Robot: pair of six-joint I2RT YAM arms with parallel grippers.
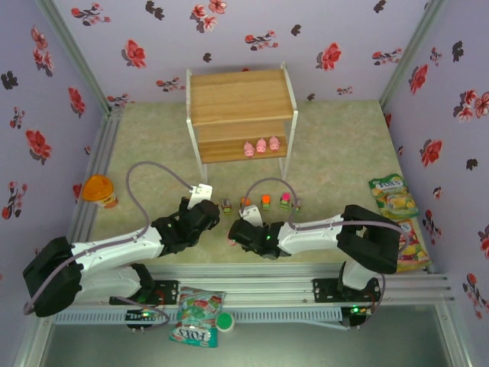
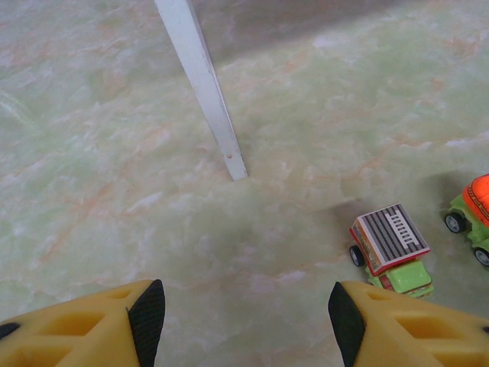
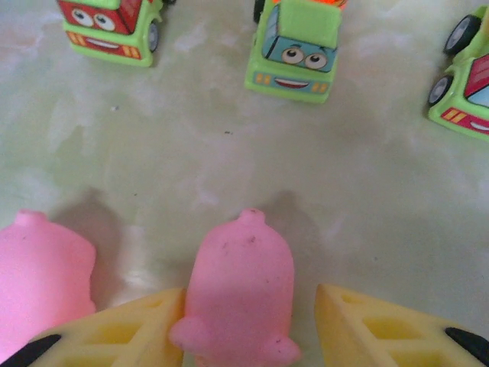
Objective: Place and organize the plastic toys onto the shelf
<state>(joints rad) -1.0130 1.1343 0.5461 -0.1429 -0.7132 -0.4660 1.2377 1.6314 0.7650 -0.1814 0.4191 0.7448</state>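
Pigs (image 1: 260, 145), three and pink, stand in a row on the lower board of the shelf (image 1: 241, 99) in the top view. Five cars (image 1: 265, 202) line up on the counter (image 1: 336, 153) in front of the shelf. The left fingers (image 1: 200, 197) sit at the left end of the car row. The right fingers (image 1: 243, 220) sit just on the near side of the row.

Left wrist view: the left fingers (image 2: 149, 313) are apart, with bare counter between them. A striped-top car (image 2: 390, 246) lies ahead and to the right, outside the gap, near an orange-top car (image 2: 475, 206). A white shelf leg (image 2: 202, 84) stands ahead.

Right wrist view: the right fingers (image 3: 130, 332) are apart around one pig (image 3: 241, 283) standing on the counter. One finger touches its side, while a gap separates the other finger from it. A second pig (image 3: 38, 275) stands just beside the touching finger, on its outer side. Three more cars (image 3: 298, 46) stand farther off, fronts toward the fingers.
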